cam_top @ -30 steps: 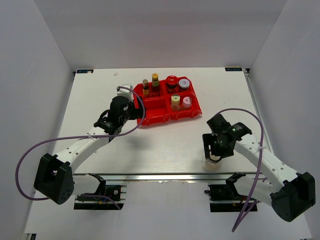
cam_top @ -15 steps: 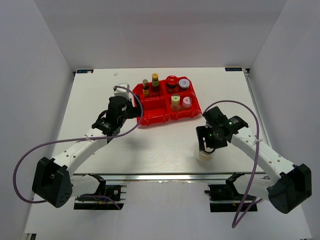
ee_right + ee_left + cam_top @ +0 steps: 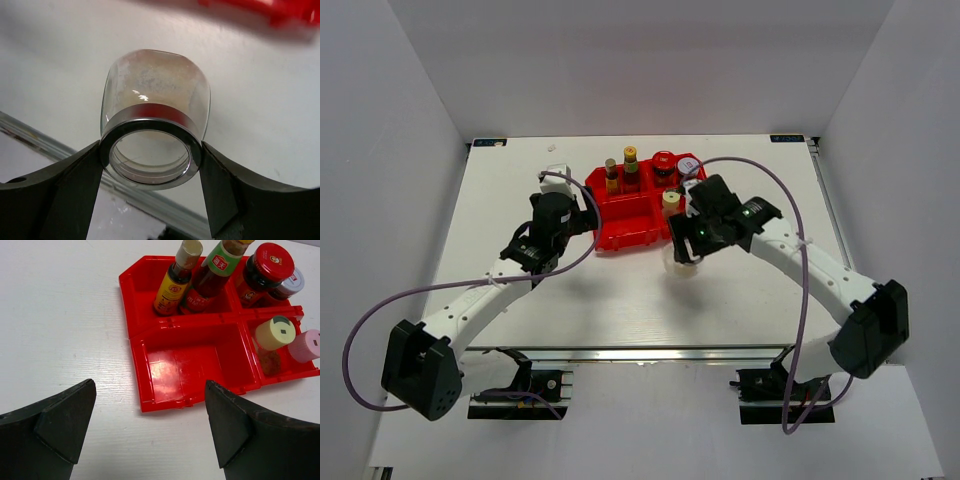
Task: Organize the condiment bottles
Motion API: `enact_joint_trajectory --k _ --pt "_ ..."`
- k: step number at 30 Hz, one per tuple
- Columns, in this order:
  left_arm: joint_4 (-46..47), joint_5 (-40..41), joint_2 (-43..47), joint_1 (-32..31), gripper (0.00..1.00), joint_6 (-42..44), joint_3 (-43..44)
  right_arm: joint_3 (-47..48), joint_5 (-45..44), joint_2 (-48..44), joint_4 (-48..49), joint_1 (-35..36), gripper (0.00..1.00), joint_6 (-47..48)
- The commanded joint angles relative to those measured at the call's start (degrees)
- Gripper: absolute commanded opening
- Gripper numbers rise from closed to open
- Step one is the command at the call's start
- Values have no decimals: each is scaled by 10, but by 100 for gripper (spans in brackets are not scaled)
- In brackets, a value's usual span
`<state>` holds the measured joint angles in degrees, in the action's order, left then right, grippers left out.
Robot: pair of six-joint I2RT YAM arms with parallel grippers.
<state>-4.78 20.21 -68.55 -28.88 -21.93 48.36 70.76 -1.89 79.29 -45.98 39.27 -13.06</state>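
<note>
Seen from above, the right gripper (image 3: 684, 252) has swung from the near right of the white table (image 3: 520, 180) to just off the near edge of the red four-compartment plastic tray (image 3: 620, 243). It has brought the clear silver-lidded glass jar (image 3: 677, 264) with it, and its arm now covers part of the tray's right side. The left gripper (image 3: 584, 216) has barely shifted and sits beside the tray's left edge.

In the left wrist view, the left gripper's matte black wedge-shaped fingers (image 3: 65, 425) stand wide apart before the glossy tray. The two slim dark yellow-capped sauce bottles (image 3: 172, 280), with printed labels, lean in the far left compartment. The red-lidded dark jar (image 3: 267, 265) and a second silver-lidded jar (image 3: 291, 284) fill the far right one. The cream-capped pale shaker (image 3: 276, 332) and the ridged pink-capped shaker (image 3: 306, 345) share the near right one.

In the right wrist view, the right gripper's dark fingers (image 3: 225, 185) clamp the jar's silver metal collar from both sides. Its rounded glass body is dusted with pale powder above a red band.
</note>
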Motion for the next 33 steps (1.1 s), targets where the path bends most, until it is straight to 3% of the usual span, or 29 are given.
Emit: enact_joint_trajectory --k 1,8,16,27,33 --pt "-2 22 26 -1 98 -4 -5 95 14 40 71 13 2 42" --pt "-8 43 30 -1 98 -2 -7 247 45 182 103 13 0 112" --pt "-11 62 37 0 98 0 -13 473 56 343 56 13 0 160" --pt "-9 67 42 0 98 2 -14 480 92 387 48 13 0 311" --pt "-4 63 34 0 98 6 -12 448 136 394 58 13 0 476"
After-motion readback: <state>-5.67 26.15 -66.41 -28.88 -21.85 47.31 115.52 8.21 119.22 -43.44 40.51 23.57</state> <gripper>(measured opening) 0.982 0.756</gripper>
